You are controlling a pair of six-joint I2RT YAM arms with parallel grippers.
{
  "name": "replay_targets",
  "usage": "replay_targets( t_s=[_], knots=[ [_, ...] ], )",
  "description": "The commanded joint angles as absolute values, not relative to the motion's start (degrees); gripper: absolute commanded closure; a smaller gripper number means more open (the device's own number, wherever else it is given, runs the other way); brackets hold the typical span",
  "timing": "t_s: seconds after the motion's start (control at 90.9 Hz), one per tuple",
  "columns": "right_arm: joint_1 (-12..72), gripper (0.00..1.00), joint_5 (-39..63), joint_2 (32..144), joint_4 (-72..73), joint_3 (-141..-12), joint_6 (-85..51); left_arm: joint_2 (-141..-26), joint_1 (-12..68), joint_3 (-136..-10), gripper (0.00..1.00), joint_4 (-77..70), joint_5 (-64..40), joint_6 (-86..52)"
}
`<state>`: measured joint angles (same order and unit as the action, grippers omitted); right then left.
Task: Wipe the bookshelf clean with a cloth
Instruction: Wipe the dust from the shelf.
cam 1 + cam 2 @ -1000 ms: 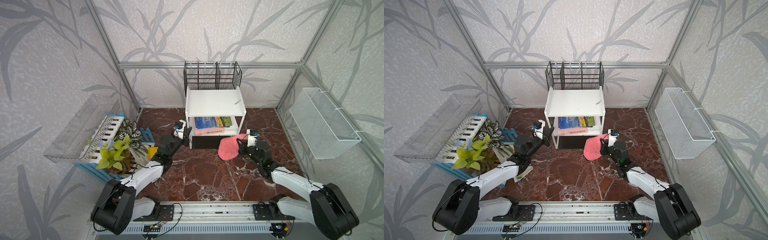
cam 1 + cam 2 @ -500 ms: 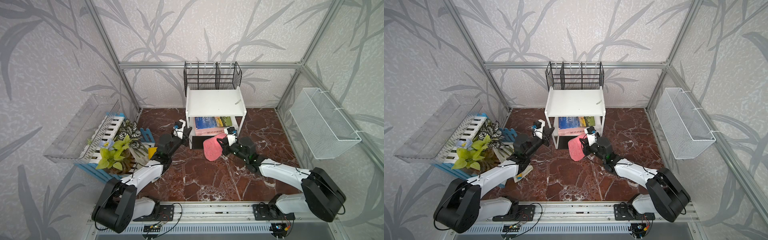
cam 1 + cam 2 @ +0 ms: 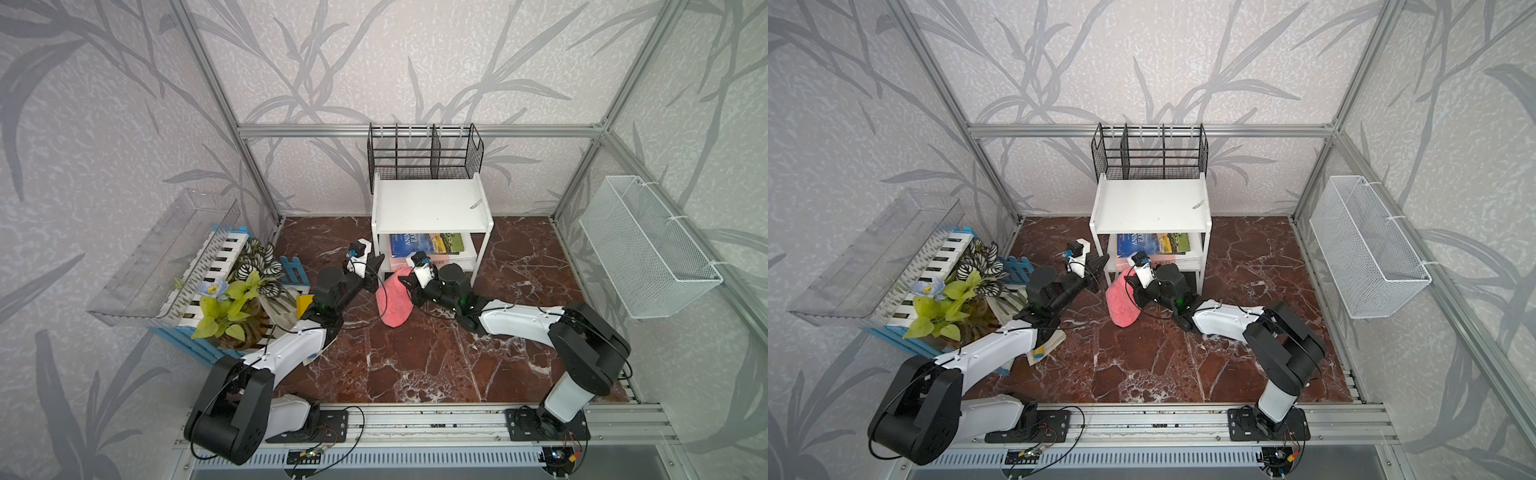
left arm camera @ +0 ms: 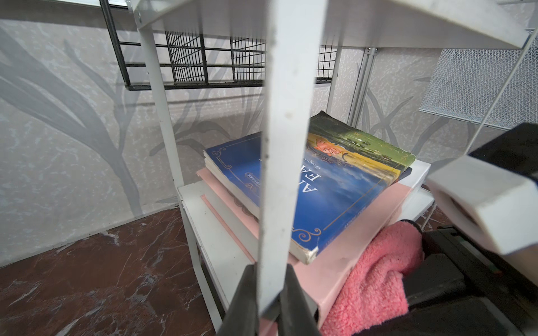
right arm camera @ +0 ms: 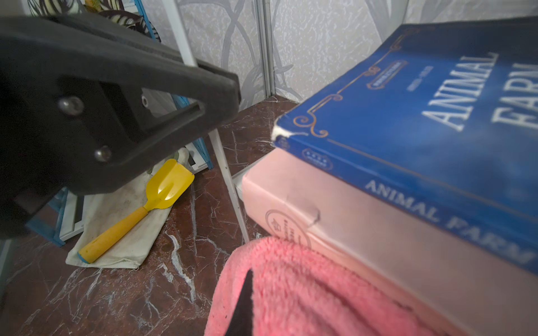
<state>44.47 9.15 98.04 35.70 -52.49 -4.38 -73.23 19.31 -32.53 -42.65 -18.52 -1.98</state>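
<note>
The white bookshelf (image 3: 430, 203) (image 3: 1152, 203) stands at the back centre, with a blue book (image 5: 422, 116) on a pink book (image 5: 378, 232) on its lower tier. My left gripper (image 3: 376, 266) (image 4: 270, 293) is shut on the shelf's front left leg (image 4: 286, 116). The pink cloth (image 3: 392, 299) (image 3: 1121, 303) (image 5: 305, 291) hangs from my right gripper (image 3: 409, 286) (image 5: 253, 302), which is shut on it. The cloth lies against the pink book's front edge and trails down to the floor. One black finger (image 5: 145, 101) of the left gripper shows close beside it.
A black wire rack (image 3: 424, 153) stands behind the shelf. A white mesh basket (image 3: 648, 249) hangs on the right wall. Plants in a blue fence box (image 3: 232, 291) and a clear tray (image 3: 166, 249) fill the left. A yellow scoop (image 5: 139, 212) lies on a beige bag (image 5: 122, 232).
My right gripper has carried the cloth leftward, from the shelf's front right to its front left, close to the left gripper. The left arm has kept its hold on the leg.
</note>
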Motion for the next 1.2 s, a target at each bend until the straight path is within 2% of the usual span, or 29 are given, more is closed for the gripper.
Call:
replay_targets(
  t_s=[0.0, 0.22, 0.385, 0.594, 0.979, 1.067, 1.188],
  knots=[
    [45.9, 1.0, 10.27, 101.05, 36.13, -56.19, -1.48, -76.46, 19.6, -35.51, 1.0, -42.33, -15.47, -7.45],
    [47.2, 1.0, 10.69, 107.85, 35.75, -60.38, 0.14, -76.3, 19.6, -35.42, 1.0, -42.36, -15.23, -7.81],
    [46.89, 1.0, 5.81, 114.58, 36.47, -60.76, -6.97, -76.04, 19.6, -35.25, 1.0, -42.36, -15.05, -7.95],
    [46.93, 1.0, 4.29, 120.86, 39.87, -57.58, -14.31, -75.56, 19.61, -34.82, 1.0, -42.19, -13.84, -7.56],
    [46.91, 1.0, 3.78, 103.72, 36.56, -55.96, -2.28, -75.18, 19.61, -34.32, 1.0, -42.71, -13.0, -7.56],
    [46.93, 1.0, 5.05, 101.65, 34.55, -55.33, 3.89, -75.32, 19.6, -34.31, 1.0, -42.71, -12.88, -7.63],
    [46.93, 1.0, 0.71, 101.4, 31.54, -52.97, 14.48, -75.12, 19.65, -34.15, 1.0, -42.66, -12.82, -7.57]
  ],
)
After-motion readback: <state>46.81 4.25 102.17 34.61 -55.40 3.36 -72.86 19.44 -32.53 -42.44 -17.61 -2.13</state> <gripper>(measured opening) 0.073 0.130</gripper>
